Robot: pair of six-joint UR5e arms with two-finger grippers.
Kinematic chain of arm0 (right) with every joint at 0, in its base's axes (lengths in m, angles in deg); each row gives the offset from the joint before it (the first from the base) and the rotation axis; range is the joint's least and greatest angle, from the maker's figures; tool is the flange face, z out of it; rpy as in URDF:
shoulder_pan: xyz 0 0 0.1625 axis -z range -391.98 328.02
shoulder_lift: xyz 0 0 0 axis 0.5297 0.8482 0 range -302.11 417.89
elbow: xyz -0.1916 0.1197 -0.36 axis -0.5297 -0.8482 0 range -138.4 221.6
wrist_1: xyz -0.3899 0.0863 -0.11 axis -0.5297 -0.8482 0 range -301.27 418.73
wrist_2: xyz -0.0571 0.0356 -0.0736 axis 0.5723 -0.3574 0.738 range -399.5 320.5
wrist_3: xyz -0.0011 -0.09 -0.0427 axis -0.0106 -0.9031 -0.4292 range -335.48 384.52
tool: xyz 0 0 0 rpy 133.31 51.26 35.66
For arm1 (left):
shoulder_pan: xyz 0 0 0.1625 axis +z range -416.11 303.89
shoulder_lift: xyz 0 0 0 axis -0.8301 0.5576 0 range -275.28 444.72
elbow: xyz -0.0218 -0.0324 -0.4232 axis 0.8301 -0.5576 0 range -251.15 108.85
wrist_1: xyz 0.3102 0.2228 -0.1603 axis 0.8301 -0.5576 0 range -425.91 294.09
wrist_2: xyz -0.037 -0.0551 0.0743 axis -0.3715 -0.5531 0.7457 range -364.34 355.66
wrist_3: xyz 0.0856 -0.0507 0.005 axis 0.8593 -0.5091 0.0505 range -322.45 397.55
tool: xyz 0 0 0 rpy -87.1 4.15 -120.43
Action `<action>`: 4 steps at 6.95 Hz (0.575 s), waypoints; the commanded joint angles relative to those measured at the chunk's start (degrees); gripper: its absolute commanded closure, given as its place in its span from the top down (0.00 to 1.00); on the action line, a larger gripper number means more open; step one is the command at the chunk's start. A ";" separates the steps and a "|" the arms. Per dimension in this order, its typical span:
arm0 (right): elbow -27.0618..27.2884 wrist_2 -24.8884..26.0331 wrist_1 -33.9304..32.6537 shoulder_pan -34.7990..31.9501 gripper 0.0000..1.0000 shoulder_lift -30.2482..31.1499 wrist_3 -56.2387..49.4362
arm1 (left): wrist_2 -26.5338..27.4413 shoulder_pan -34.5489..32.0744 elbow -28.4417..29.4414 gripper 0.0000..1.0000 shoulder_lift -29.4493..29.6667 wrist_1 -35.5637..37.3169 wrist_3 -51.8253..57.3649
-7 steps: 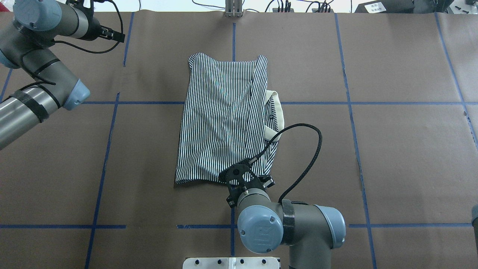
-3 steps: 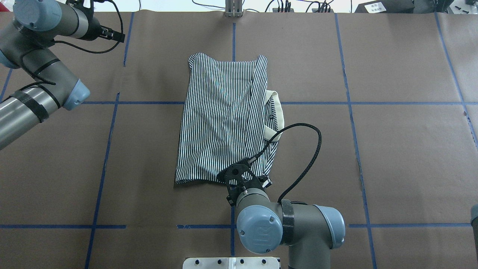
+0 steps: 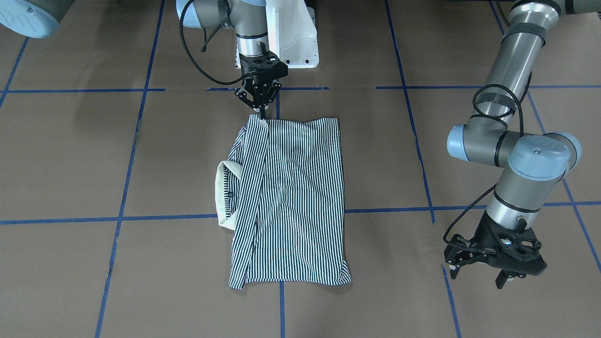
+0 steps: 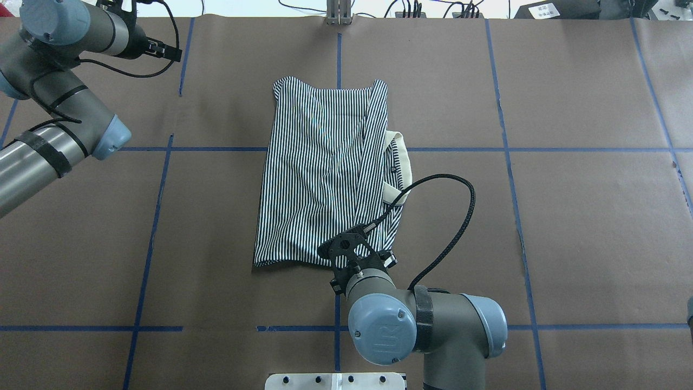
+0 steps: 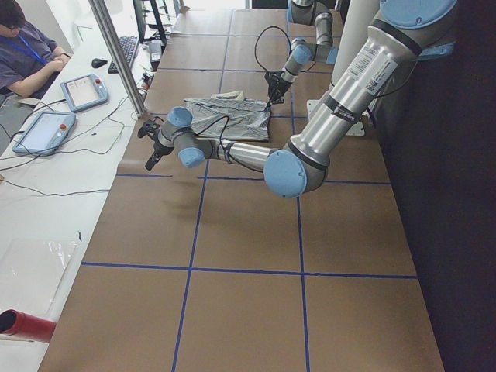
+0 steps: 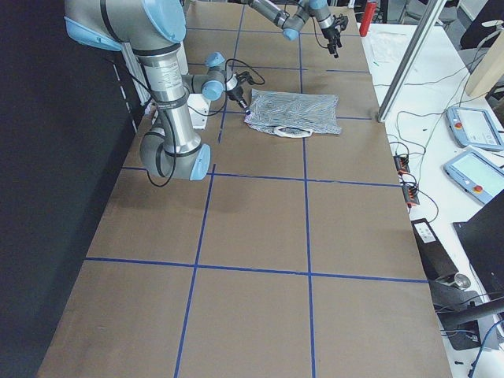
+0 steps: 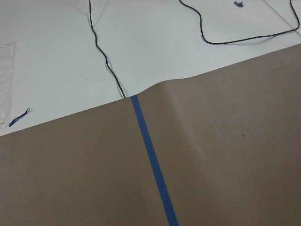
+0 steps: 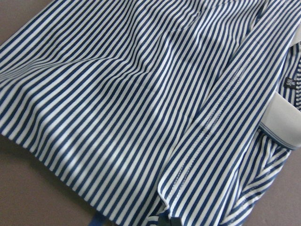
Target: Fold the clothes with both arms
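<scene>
- The right claw (image 3: pixel 261 112) points down at the table (image 3: pixel 164 281). Its fingers are drawn narrow to a point and pinch the near edge of the shirt (image 3: pixel 291 197), close to that edge's right-hand end.
- From that claw the shirt runs straight ahead, away from the robot. It lies flat on the brown table as a long folded panel, with one side turned over along its length.
- The cream collar (image 3: pixel 221 197) sticks out of the shirt's side edge, ahead of the right claw and a little to its right, and rests on the table.
- Seen from the right wrist, stripes fill nearly everything just in front of the claw. The collar is at the right border, with a small dark label (image 8: pixel 290 83) beside it.
- The left claw (image 3: pixel 476 274) hangs above the table with its fingers spread wide, holding nothing. The shirt is well apart from it, toward the robot's right.
- Ahead of the left claw are a blue tape line (image 7: pixel 153 165), the table's far edge, and a black cable (image 7: pixel 106 61) on the white surface beyond.
</scene>
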 commanded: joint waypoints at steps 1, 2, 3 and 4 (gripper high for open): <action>7.24 0.23 -0.03 -0.26 0.00 8.58 0.98 | 0.07 0.10 0.00 1.00 0.01 -0.09 0.00; 7.71 0.49 0.15 -0.17 0.00 11.24 5.60 | 0.07 0.19 0.00 1.00 -0.07 -0.09 0.00; 7.72 1.19 0.15 0.88 0.00 11.87 9.39 | 0.07 0.19 0.00 1.00 -0.07 -0.09 0.00; 7.46 2.07 0.06 2.19 0.00 11.97 12.82 | -0.02 0.10 0.00 1.00 -0.07 -0.09 0.00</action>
